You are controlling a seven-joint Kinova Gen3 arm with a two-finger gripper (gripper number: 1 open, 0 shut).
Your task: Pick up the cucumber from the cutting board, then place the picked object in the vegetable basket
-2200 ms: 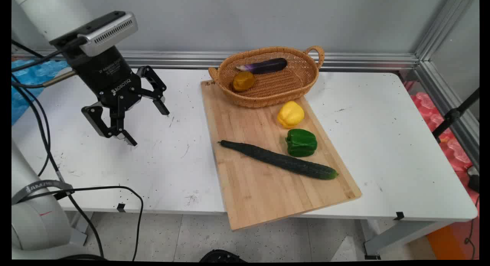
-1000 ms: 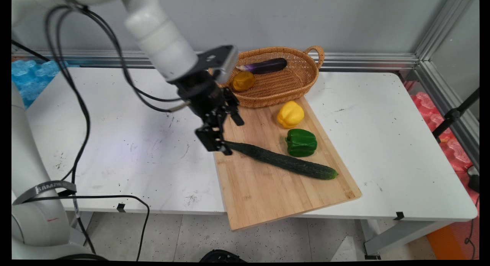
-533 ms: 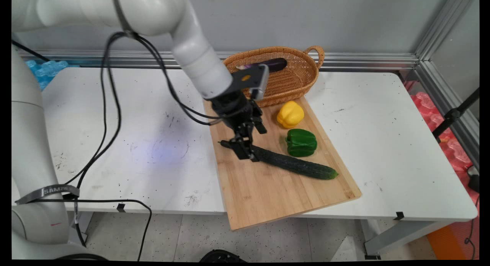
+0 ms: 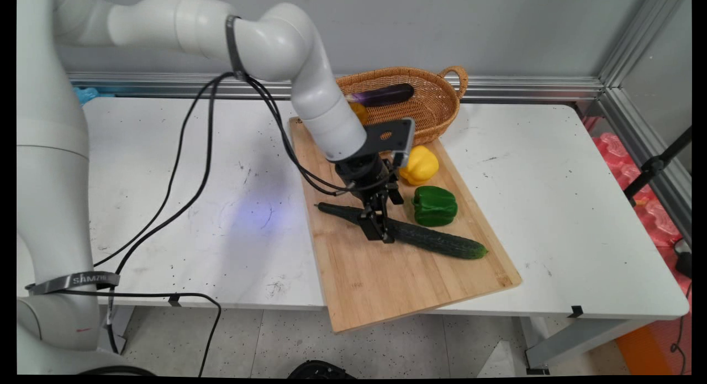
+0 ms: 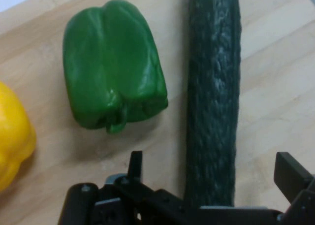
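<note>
Under the spread jaws, cucumber (image 5: 214,87) runs past the frame.

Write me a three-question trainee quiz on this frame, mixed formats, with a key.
1. True or false: the gripper straddles the cucumber.
2. What lies in the basket beside the orange fruit? A) eggplant B) carrot C) banana
3. Fill in: next to the yellow pepper on the cutting board sits a ___ pepper.

Key: 1 true; 2 A; 3 green.
</note>
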